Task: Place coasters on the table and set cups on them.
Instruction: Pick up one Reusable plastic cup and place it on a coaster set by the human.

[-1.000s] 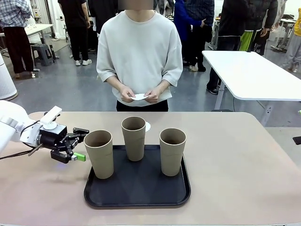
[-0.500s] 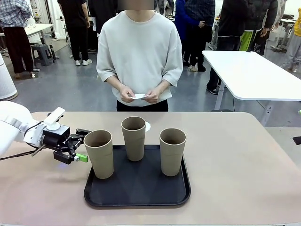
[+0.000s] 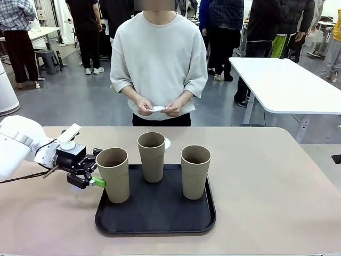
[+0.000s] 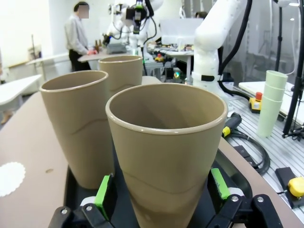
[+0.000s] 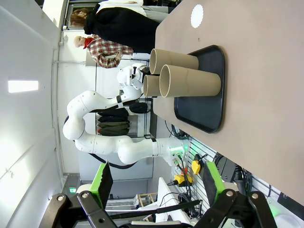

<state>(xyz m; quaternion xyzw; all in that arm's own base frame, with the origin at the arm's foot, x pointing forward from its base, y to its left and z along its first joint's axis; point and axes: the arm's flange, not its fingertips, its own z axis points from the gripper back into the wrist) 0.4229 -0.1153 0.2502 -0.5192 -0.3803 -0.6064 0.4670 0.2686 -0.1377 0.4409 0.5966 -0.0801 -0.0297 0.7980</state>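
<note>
Near the front edge of the tabletop (image 3: 266,181), slightly left of its middle, a black tray (image 3: 154,216) is laid flat. Three tan cups are stood upright on it:
- the left cup (image 3: 113,176) is by the tray's left edge;
- the middle cup (image 3: 152,157) is at the tray's far edge;
- the right cup (image 3: 195,172) is toward the tray's right side.

All three are on the tray, none on a coaster.

One scalloped coaster (image 3: 167,143) is laid flat on the tabletop just beyond the tray's far edge, partly hidden behind the middle cup. In the left wrist view it is seen bare, with nothing on it. A held coaster (image 3: 157,109), thin and white, is pinched between the person's hands (image 3: 145,105) beyond the tabletop's far edge.

The left gripper (image 3: 99,167) is held low and level on the tabletop's left side. Its jaws are spread wide, with the left cup between them. One green pad (image 4: 103,194) is seen just beside each wall of the cup's lower part. Whether the pads touch the cup cannot be told. The cup's base is on the tray.

The right gripper (image 5: 156,183) is held well apart from the tray, off the tabletop's right side. Its jaws are spread wide, with nothing between them.
</note>
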